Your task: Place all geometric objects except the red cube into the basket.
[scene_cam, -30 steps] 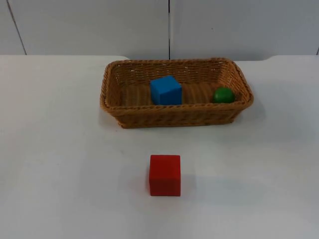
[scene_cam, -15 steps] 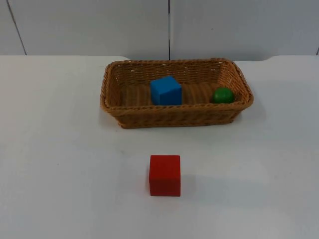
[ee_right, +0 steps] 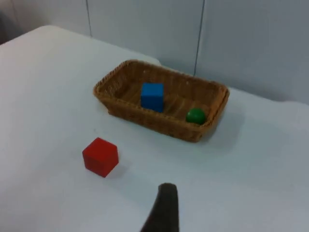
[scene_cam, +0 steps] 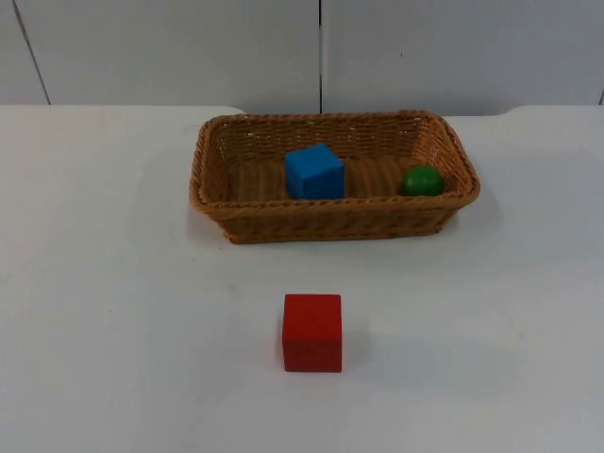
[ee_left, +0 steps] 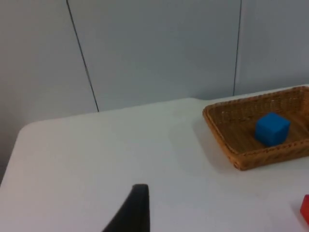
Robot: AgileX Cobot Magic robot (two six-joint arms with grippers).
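Top view: basket (scene_cam: 212, 179) lies crosswise holding blue cube (scene_cam: 314, 171), green ball (scene_cam: 423, 179)

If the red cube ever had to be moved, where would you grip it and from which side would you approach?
Grip the red cube across its two flat side faces, coming straight down from above. It sits square on the white table, well apart from the basket, so nothing blocks either finger. Judging by the right wrist view, the right arm probably looks best placed.
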